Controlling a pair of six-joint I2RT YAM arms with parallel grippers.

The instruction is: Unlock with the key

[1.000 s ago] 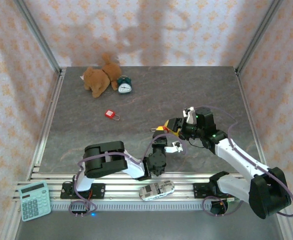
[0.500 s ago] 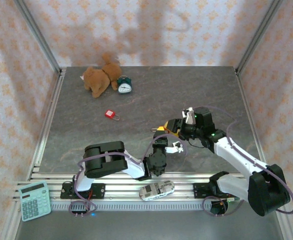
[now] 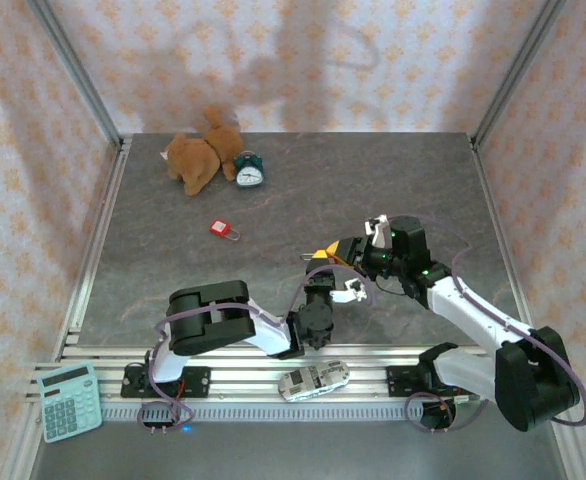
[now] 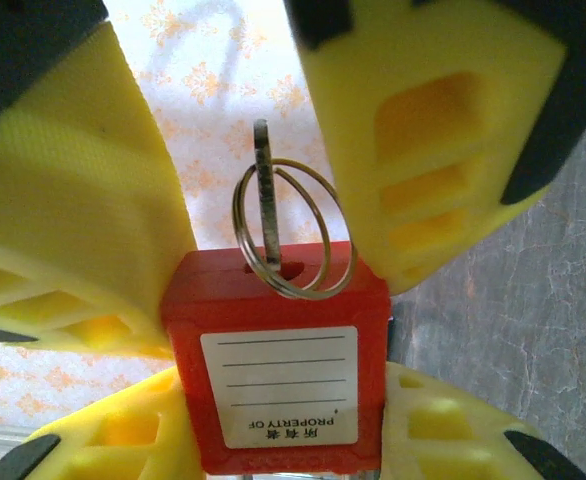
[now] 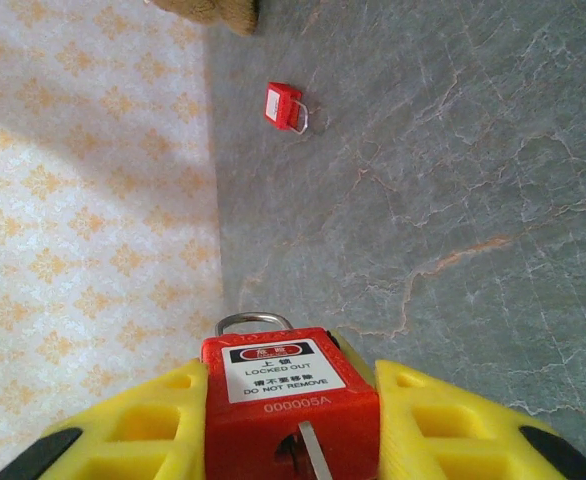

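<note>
The red padlock (image 4: 278, 390) is held up off the counter (image 3: 303, 190), a little right of centre and nearer the arm bases than the far wall, where the two arms meet. The left end effector (image 4: 278, 435) is closed on the body at the shackle end, one finger on each side. The right end effector (image 5: 291, 400) has its fingers against the sides of the keyed end and looks clamped on the body, not on the key. The key (image 4: 263, 190) sits in the bottom of the lock, edge-on in the left wrist view, with a wire ring (image 4: 291, 290) hanging loosely through it. The moulded shell looks small, light, rigid and fairly slick, so it may swivel under a twist unless it is pinched squarely across its flat sides. The key is thin, stiff metal and is probably best taken across the flat faces of its head, clear of the ring, which could snag a fingertip. A second padlock (image 3: 223, 229) lies on the counter, well apart to the left.
</note>
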